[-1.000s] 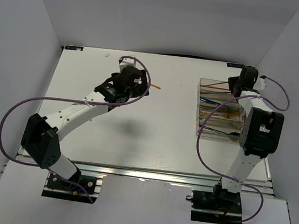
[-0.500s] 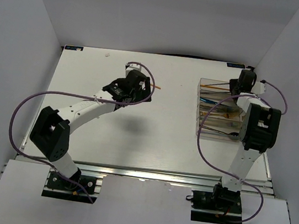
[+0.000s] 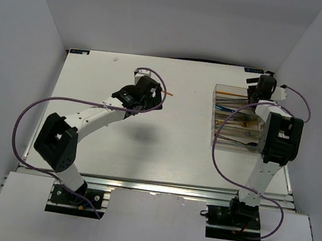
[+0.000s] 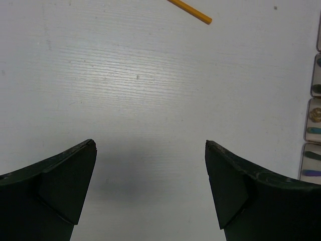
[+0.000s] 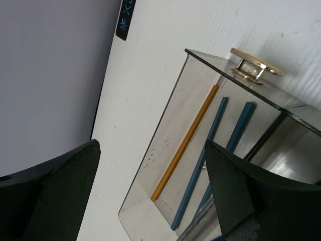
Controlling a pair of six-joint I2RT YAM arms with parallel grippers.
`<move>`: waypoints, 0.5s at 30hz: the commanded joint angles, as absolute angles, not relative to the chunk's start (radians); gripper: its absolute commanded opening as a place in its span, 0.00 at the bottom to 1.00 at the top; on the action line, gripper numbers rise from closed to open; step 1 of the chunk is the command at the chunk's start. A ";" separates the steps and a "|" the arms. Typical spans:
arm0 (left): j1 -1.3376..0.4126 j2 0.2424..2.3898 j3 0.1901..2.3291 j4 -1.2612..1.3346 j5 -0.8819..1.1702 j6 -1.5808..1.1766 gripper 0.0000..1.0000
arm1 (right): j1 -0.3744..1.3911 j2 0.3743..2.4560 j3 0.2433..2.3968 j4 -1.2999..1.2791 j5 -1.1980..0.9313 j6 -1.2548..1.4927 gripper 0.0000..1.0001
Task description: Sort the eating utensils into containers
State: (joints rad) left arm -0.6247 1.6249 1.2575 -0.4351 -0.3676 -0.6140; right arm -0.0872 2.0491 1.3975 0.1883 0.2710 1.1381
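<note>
The left gripper (image 3: pixel 152 98) hovers over the bare white table (image 3: pixel 180 153) with its jaws spread wide. The left wrist view shows only tabletop between its dark fingertips (image 4: pixel 80 170), so the left gripper (image 4: pixel 150 145) holds and touches nothing. One orange chopstick (image 3: pixel 168 91) lies loose on the table just beyond this gripper, and its tip shows at the top of the wrist view (image 4: pixel 190 11).

The right gripper (image 3: pixel 260 86) is poised over the far end of the clear tray (image 3: pixel 215 91), also wide open. Its own camera shows nothing between the two fingers (image 5: pixel 55 186), and the right gripper (image 5: pixel 150 145) touches neither the tray nor any utensil.

The clear tray (image 5: pixel 165 125) sits on the right side of the table, its compartments lying side by side; its edge also shows at the right of the left wrist view (image 4: pixel 313 120). In the farthest compartment a second orange chopstick (image 5: pixel 185 145) lies along the outer wall. Beside it lie two slim blue pieces (image 5: pixel 200 160), seemingly in the same compartment, though the clear walls make that hard to settle. A gold-coloured round piece (image 5: pixel 256 68) sits at the tray's end rim; what it is cannot be told. From above, a dark spoon (image 3: pixel 239 143) lies in the nearest compartment, and the middle ones hold blue and gold utensils too small to name.
</note>
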 commanded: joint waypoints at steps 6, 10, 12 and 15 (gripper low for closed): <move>-0.597 1.705 1.382 -0.488 -0.454 -0.722 0.98 | -0.086 1.901 1.417 0.081 0.370 1.016 0.89; -0.545 1.844 1.567 -0.543 -0.449 -0.828 0.98 | -0.049 1.783 1.422 0.003 0.434 0.898 0.89; -0.526 1.917 1.664 -0.591 -0.466 -0.880 0.98 | -0.008 1.709 1.430 -0.079 0.506 0.796 0.89; -0.511 2.096 1.924 -0.766 -0.550 -1.004 0.98 | -0.002 1.607 1.361 -0.189 0.539 0.744 0.89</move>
State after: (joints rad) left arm -0.5293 2.0201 1.7527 -0.6197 -0.4671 -0.8585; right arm -0.0223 1.7241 1.3930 -0.0700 0.4412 0.8696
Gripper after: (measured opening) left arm 0.980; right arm 0.894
